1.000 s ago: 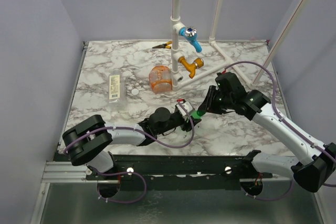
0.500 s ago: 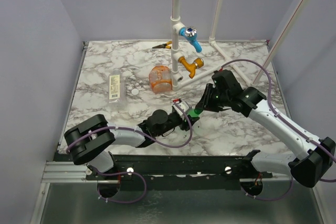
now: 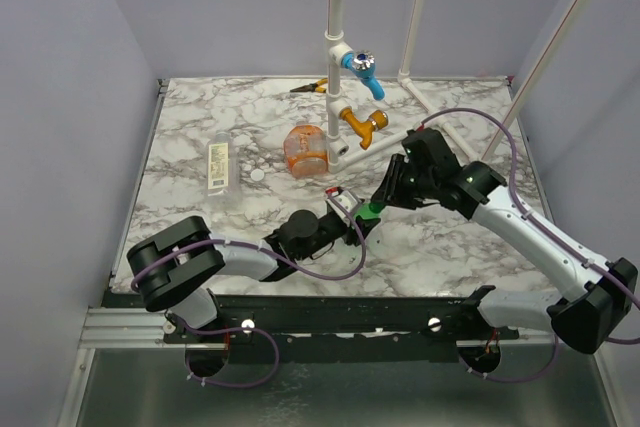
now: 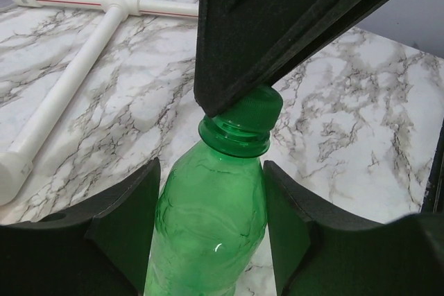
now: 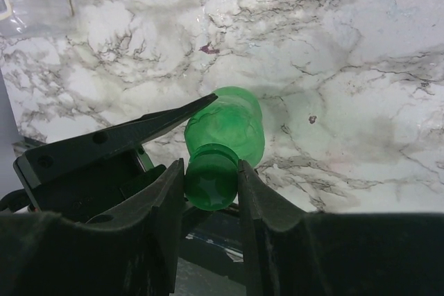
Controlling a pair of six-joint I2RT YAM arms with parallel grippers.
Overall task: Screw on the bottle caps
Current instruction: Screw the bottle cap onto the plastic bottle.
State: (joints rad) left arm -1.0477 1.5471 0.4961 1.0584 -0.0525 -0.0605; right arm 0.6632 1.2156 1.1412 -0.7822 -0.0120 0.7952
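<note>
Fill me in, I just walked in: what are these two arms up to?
The left pincer grips the green bottle by its body. The right pincer is opening around the green cap, which sits on the bottle's neck. A clear labelled bottle, an orange bottle and a white cap sit farther back on the table, with neither arm near them.

Bright, even overhead light, soft shadows under arms on marble table (image 3: 200, 127). Left wrist view sharp; tiny glare spot on green bottle (image 4: 208, 233), near foreground v. dark. Right wrist view: marble washed-out w/ sheen up top, cap (image 5: 210, 185) slightly soft.
</note>
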